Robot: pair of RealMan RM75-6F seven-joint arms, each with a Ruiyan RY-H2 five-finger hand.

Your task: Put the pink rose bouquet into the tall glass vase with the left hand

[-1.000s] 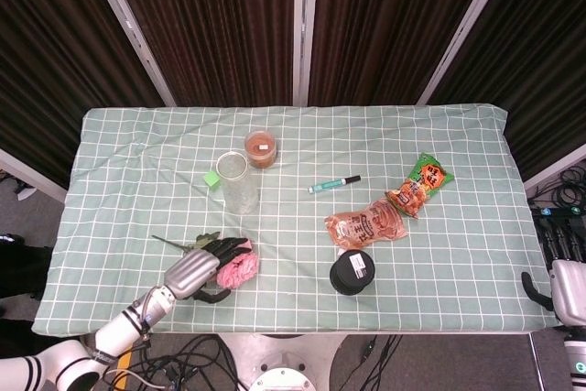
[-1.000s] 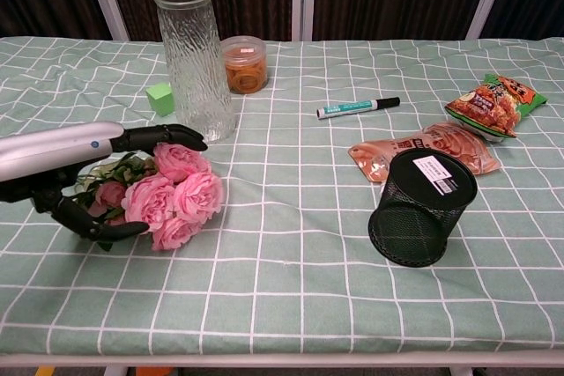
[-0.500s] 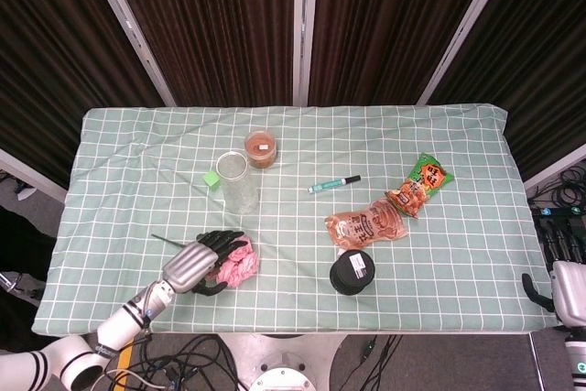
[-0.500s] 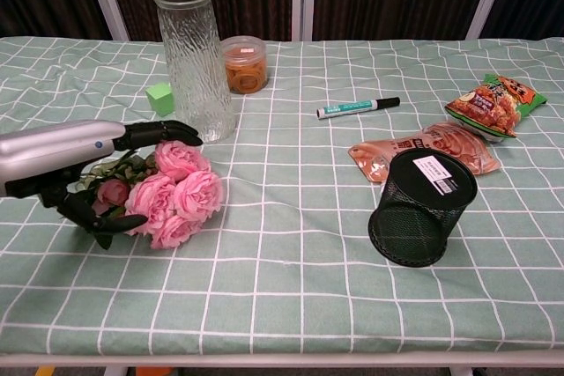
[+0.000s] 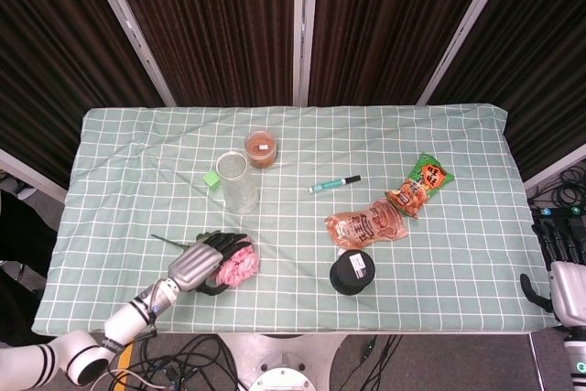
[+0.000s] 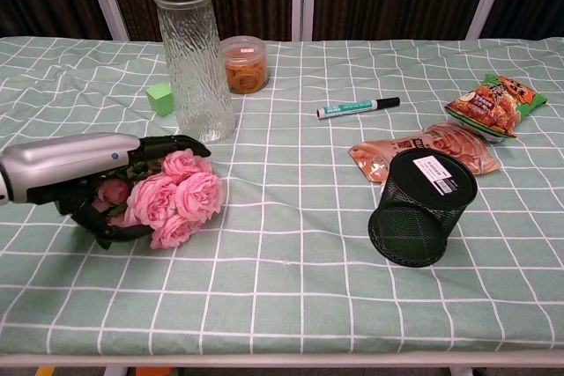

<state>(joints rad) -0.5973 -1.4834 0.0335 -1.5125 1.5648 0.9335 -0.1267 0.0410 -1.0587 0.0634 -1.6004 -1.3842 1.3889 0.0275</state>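
The pink rose bouquet (image 5: 239,266) (image 6: 177,199) lies on the checked cloth near the front left edge, blooms toward the right. My left hand (image 5: 196,263) (image 6: 77,161) wraps around its leafy stem end, dark fingers (image 6: 173,143) curled over the top and the thumb underneath. The tall ribbed glass vase (image 5: 236,180) (image 6: 193,59) stands upright and empty just behind the bouquet. My right hand (image 5: 560,287) shows only at the far right edge of the head view, off the table; its fingers are stretched out.
A small green cube (image 6: 159,97) and a jar with orange contents (image 6: 243,63) flank the vase. A teal marker (image 6: 357,107) lies mid-table. A black mesh cup (image 6: 421,207) stands on its end by two snack packets (image 6: 438,147) (image 6: 495,103).
My left hand's fingers have curled down and closed around the bouquet, and the forearm has dropped lower. The bouquet has stayed on the cloth.
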